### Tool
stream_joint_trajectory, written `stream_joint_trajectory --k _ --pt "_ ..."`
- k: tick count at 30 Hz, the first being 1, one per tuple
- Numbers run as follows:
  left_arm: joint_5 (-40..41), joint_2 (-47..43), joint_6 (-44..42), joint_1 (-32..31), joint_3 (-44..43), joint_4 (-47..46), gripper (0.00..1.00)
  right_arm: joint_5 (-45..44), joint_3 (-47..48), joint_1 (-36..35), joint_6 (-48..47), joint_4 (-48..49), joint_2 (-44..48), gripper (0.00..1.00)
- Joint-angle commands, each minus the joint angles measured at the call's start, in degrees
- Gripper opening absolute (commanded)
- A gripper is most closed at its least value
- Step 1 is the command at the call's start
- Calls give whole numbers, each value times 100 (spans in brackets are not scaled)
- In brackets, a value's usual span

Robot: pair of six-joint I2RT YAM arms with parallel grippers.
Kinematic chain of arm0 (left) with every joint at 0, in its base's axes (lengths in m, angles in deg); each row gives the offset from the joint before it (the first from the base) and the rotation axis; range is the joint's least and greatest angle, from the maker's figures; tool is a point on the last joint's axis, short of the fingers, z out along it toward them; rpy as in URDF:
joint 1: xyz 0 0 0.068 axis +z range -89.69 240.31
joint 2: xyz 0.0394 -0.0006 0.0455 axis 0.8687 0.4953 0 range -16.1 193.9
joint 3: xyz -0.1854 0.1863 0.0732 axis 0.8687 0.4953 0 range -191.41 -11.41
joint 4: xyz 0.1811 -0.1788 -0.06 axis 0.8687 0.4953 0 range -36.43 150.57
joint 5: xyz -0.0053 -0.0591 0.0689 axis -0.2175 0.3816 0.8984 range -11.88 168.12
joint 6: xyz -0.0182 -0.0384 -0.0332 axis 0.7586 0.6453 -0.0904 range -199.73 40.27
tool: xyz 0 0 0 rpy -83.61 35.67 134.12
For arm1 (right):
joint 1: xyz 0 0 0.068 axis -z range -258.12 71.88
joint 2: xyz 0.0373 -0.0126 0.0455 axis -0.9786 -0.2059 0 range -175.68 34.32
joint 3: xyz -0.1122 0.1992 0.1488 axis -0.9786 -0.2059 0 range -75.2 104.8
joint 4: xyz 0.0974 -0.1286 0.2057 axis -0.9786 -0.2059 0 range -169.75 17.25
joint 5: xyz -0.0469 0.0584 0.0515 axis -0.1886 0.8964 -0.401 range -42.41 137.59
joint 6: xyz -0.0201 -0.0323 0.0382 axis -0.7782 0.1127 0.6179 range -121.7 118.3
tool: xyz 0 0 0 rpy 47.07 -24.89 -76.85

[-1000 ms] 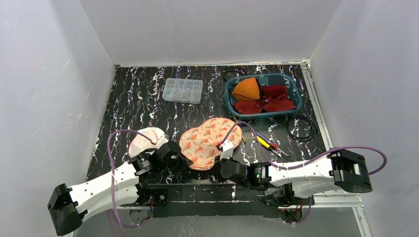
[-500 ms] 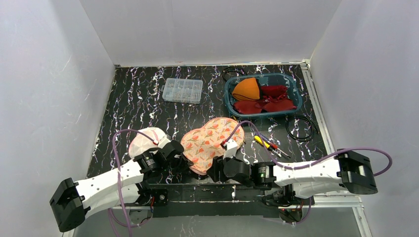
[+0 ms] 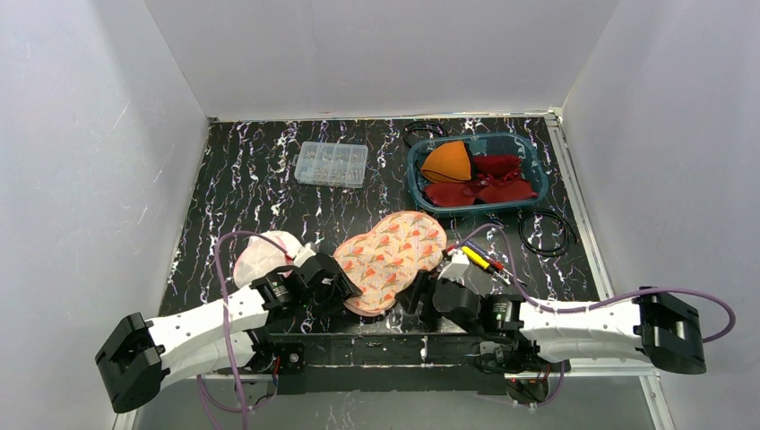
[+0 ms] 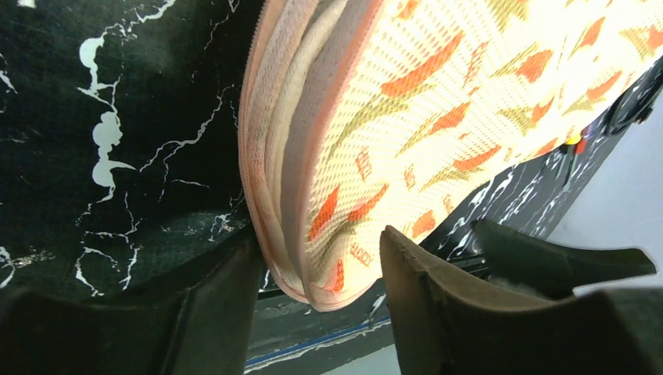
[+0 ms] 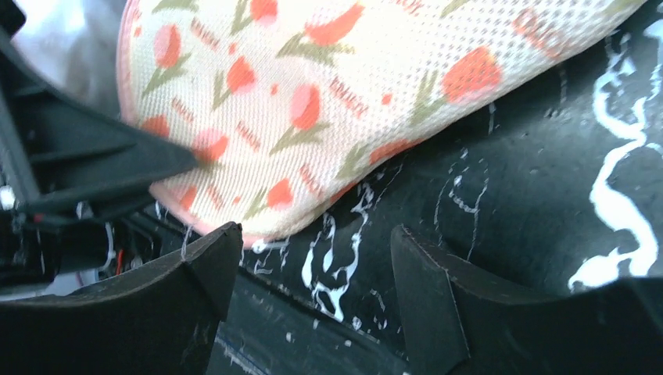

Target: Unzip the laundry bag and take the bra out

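The laundry bag (image 3: pixel 394 255), cream mesh with orange tulips and a pink zip edge, lies flat near the table's front. My left gripper (image 3: pixel 345 290) is open at the bag's near-left edge. In the left wrist view that edge (image 4: pixel 313 258) hangs between the spread fingers (image 4: pixel 406 266), not pinched, and its layers gape. My right gripper (image 3: pixel 417 288) stands open at the bag's near-right end. The bag (image 5: pixel 328 101) lies just beyond its fingers (image 5: pixel 219 250) with only table between them. A pale pink cup-shaped piece (image 3: pixel 260 255), seemingly the bra, lies left of the bag.
A clear compartment box (image 3: pixel 332 163) sits at the back. A teal basket (image 3: pixel 413 172) holds red and orange cloth pieces. Black cable loops (image 3: pixel 547 233) and yellow-red tools (image 3: pixel 482 260) lie right of the bag. White walls close three sides.
Both grippers have opened and let the bag's edge go. The bag has dropped flatter and slid slightly right. The right gripper has drawn back to the right.
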Motion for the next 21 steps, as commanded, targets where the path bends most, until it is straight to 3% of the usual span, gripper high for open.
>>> stream_joint_trajectory --k 1,6,13,21 --pt "-161 -55 -590 1 -121 217 61 278 34 636 -27 430 -254 78" --pt "-273 -395 -1164 0 -326 944 71 737 224 1360 -535 622 -865 77" --pt "159 -972 -2130 1 -989 2032 68 1200 694 2005 -1578 638 -1682 73" --pt "883 -1163 -2456 0 -1122 2149 66 2092 1924 2306 -3719 95 -2948 75"
